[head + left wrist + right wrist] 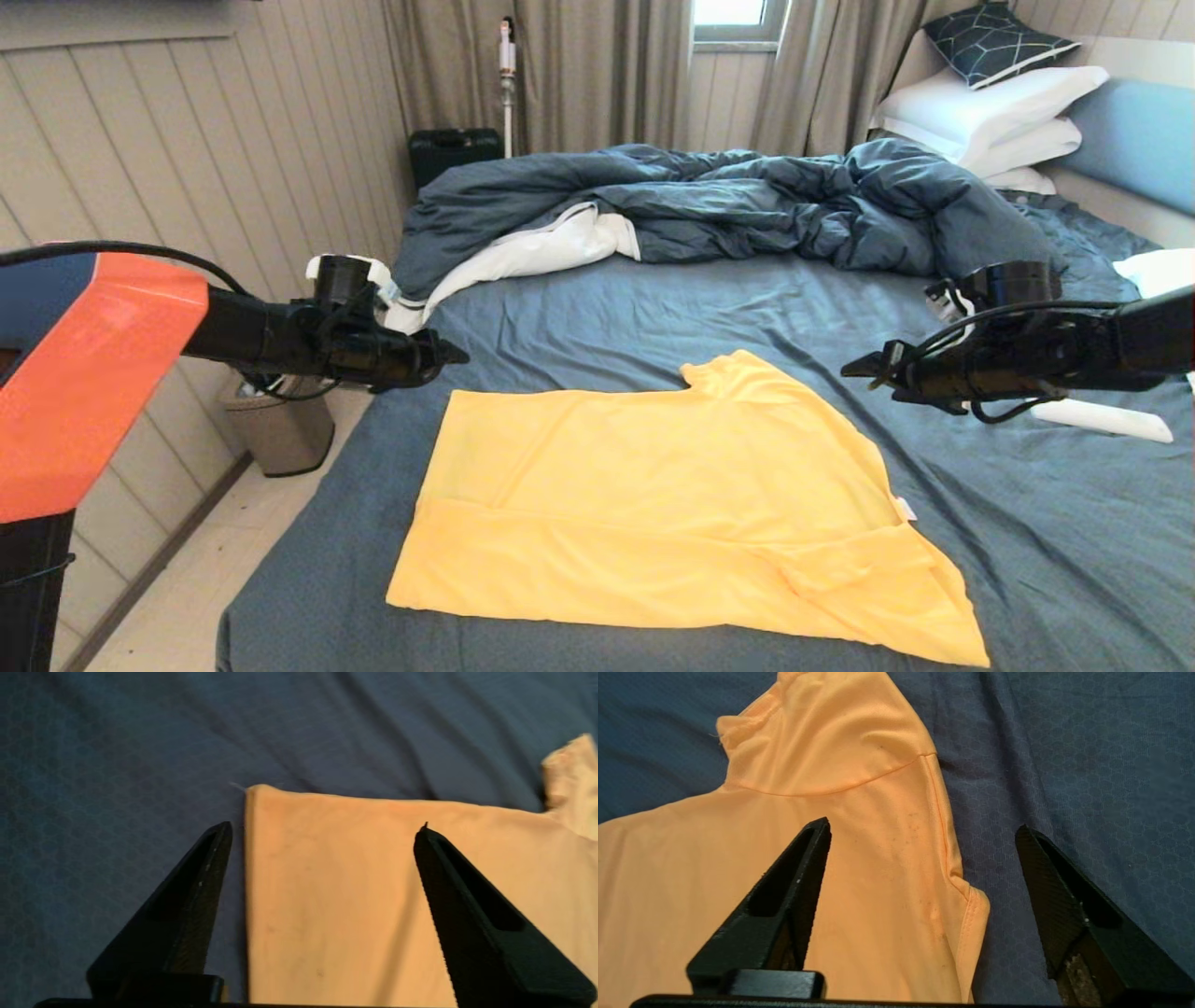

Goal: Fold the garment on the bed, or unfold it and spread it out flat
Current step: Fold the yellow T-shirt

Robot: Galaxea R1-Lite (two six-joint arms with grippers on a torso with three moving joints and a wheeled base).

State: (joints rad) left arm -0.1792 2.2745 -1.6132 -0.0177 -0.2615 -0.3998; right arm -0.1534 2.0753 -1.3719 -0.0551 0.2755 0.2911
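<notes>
The yellow T-shirt [653, 504] lies partly folded on the bed's dark blue sheet [747, 299], a sleeve [719, 373] at the far side and a rumpled part at the near right corner. My left gripper [448, 355] hovers open above the sheet just off the shirt's far left corner [254, 794]; that corner lies between its spread fingers in the left wrist view. My right gripper [859, 369] hangs open above the sheet, right of the sleeve. In the right wrist view the shirt's shoulder seam and hem edge [971, 905] lie below the spread fingers [803, 868]. Neither holds anything.
A rumpled dark blue duvet [728, 196] with white lining lies across the far part of the bed. White pillows [990, 112] and a patterned cushion [994, 42] are stacked at the far right by the headboard [1134, 131]. A bin [275, 425] stands on the floor left of the bed.
</notes>
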